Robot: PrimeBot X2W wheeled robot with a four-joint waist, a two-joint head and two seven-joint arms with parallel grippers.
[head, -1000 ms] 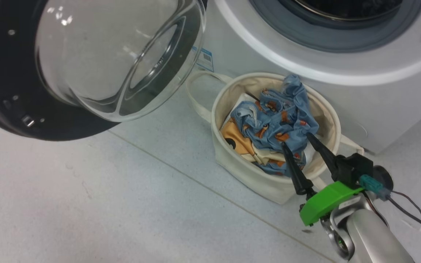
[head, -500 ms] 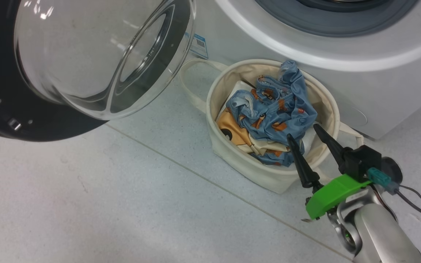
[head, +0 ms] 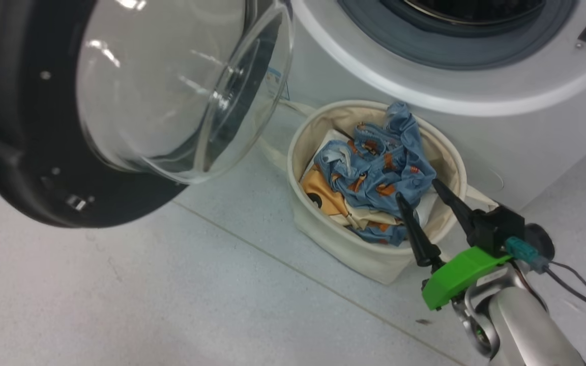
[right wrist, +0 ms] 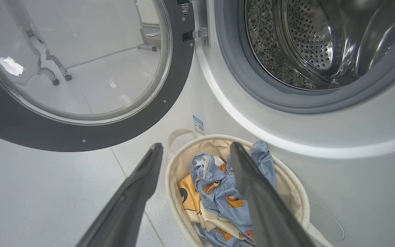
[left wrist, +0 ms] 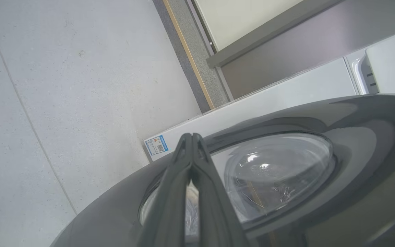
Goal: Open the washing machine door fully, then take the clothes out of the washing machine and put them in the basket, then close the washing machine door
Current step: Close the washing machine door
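The washing machine door (head: 28, 193) hangs open at the left, its glass bowl bulging toward the washing machine (head: 527, 132). The steel drum (right wrist: 314, 44) looks bare inside. The clothes (head: 379, 168), blue with orange prints over a cream and orange one, lie piled in the basket (head: 354, 249) on the floor in front of the machine. My right gripper (head: 417, 189) hovers open over the basket's near rim, holding nothing. In the left wrist view my left gripper (left wrist: 191, 136) is shut, its fingers lying along the door's glossy outer face (left wrist: 321, 116).
Pale tiled floor (head: 171, 295) spreads in front of the basket and under the door. A wall base and door frame (left wrist: 197, 68) run behind the machine's left side. Cables (head: 573, 290) trail from my right wrist.
The door has swung a little toward the machine and now looms larger over the floor; the head view has also shifted. My right gripper stays open over the basket.
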